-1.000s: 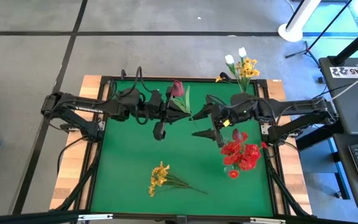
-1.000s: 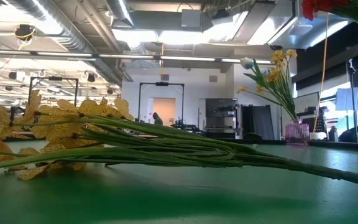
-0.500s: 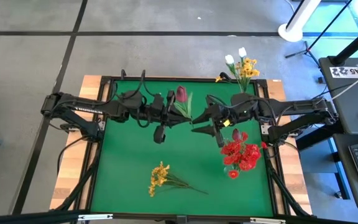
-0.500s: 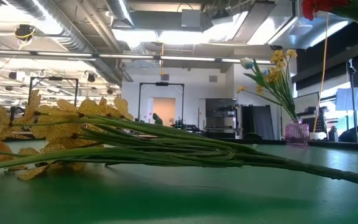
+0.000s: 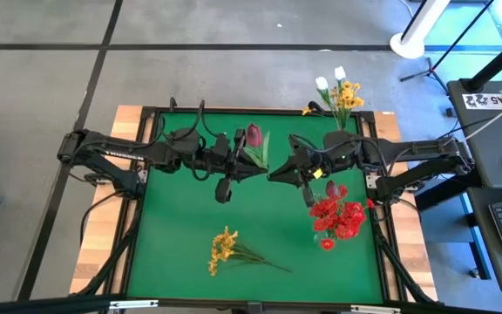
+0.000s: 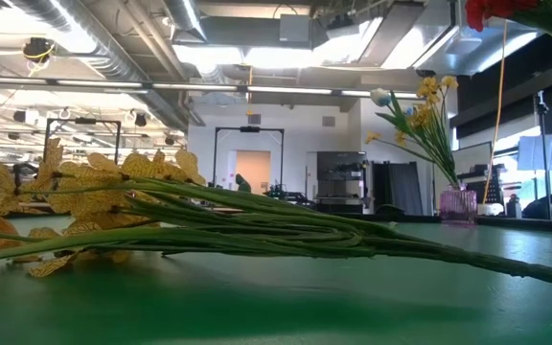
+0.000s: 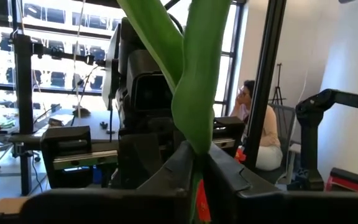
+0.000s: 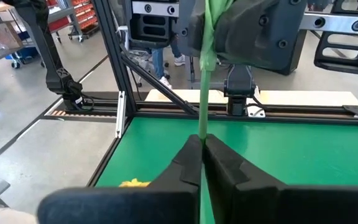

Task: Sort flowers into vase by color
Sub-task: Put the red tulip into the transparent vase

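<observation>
A dark pink bud flower (image 5: pixel 253 135) with green leaves hangs above the middle of the green table, between my two arms. My left gripper (image 5: pixel 253 167) comes from the left and is shut on its stem just below the leaves (image 7: pixel 191 93). My right gripper (image 5: pixel 272 175) comes from the right and is shut on the same stem (image 8: pixel 202 93). A yellow spray (image 5: pixel 225 249) lies on its side on the near part of the table. A vase of red flowers (image 5: pixel 336 214) stands at the right. A pink vase (image 6: pixel 458 203) with yellow and white flowers (image 5: pixel 338 92) stands at the far right. My left gripper pinches the green stem (image 7: pixel 196 177) between its two fingers, right under the leaves, coming level from the table's left. The flower is lifted clear of the table. My right gripper pinches the stem (image 8: pixel 202 134) between its two fingertips, coming from the table's right, a short way from the left gripper's hold.
The black frame (image 5: pixel 146 113) runs around the green table. The yellow spray's stems (image 6: pixel 353 235) stretch across the low view close to the camera. Bare green surface (image 5: pixel 181 227) lies at the near left.
My right gripper has shut on the flower's stem; its fingers stood wide apart a second ago. My left gripper has carried the flower a little toward the right gripper, and the bud now sits slightly nearer than before.
</observation>
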### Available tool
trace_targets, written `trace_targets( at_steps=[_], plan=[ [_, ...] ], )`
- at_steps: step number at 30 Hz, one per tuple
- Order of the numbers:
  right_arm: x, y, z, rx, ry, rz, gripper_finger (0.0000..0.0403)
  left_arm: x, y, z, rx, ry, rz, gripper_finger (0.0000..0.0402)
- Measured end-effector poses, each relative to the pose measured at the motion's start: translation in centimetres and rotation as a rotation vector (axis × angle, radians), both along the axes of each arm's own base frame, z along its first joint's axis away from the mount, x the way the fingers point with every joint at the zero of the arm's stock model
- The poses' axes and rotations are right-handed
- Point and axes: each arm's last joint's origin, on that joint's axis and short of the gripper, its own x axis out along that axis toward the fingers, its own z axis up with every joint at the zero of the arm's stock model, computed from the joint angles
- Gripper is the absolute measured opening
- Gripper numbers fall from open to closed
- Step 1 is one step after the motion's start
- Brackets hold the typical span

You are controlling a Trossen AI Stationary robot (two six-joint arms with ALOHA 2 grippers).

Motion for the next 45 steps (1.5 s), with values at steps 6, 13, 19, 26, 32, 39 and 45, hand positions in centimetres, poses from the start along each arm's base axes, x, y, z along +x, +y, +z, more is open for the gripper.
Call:
trace_targets(
  at_steps=[6, 13, 19, 26, 32, 39, 45],
  plan=[
    [-0.4, -0.2, 0.2, -0.01, 0.008, -0.04, 0.0005, -0.4, 0.0, -0.1, -0.004, 0.046, 0.028, 0.0072],
    [-5.3, -0.8, 3.0, -0.02, -0.058, -0.122, 0.0002, -2.6, -0.4, 1.3, 0.033, 0.072, 0.151, 0.012],
    [-12.0, -0.8, 5.0, -0.022, -0.089, -0.243, 0.0001, -3.1, -1.5, 1.2, 0.086, 0.105, 0.2, 0.0133],
    [-16.8, 0.2, 4.3, -0.012, -0.007, -0.418, 0.0001, -3.0, -1.6, 0.0, 0.084, 0.14, 0.241, 0.0131],
    [-18.3, 0.9, 2.8, -0.043, 0.086, -0.53, 0.0, -2.3, -2.1, -1.7, 0.016, 0.173, 0.192, 0.0131],
    [-19.0, 0.9, 2.8, -0.063, 0.059, -0.575, 0.0, 1.2, -3.7, -7.4, -0.062, 0.301, 0.142, 0.0131],
    [-19.8, 0.5, 2.8, 0.018, 0.093, -0.511, 0.0, 3.8, -5.3, -11.9, -0.095, 0.379, 0.115, 0.0131]
  ],
)
